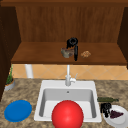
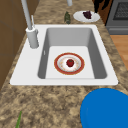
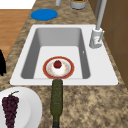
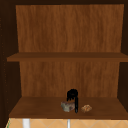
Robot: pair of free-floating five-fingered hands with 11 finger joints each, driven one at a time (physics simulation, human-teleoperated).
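The left hand (image 1: 72,45) is up at the cabinet's lower shelf (image 1: 37,56), fingers curled down onto the rim of a small grey bowl (image 1: 67,53), clasping it; the bowl sits on the shelf near its front edge. At three o'clock from the bowl, just beside it, lies a small brown lump (image 1: 85,54). The upper view shows the same hand (image 4: 72,96), bowl (image 4: 67,106) and lump (image 4: 86,108).

The right hand (image 1: 106,109) hangs at the nine o'clock edge of a white plate (image 1: 123,120) carrying purple grapes (image 1: 116,114); I cannot tell how its fingers stand. A dark green bottle (image 1: 107,99) lies on the desk (image 1: 27,90) at the plate's twelve o'clock.
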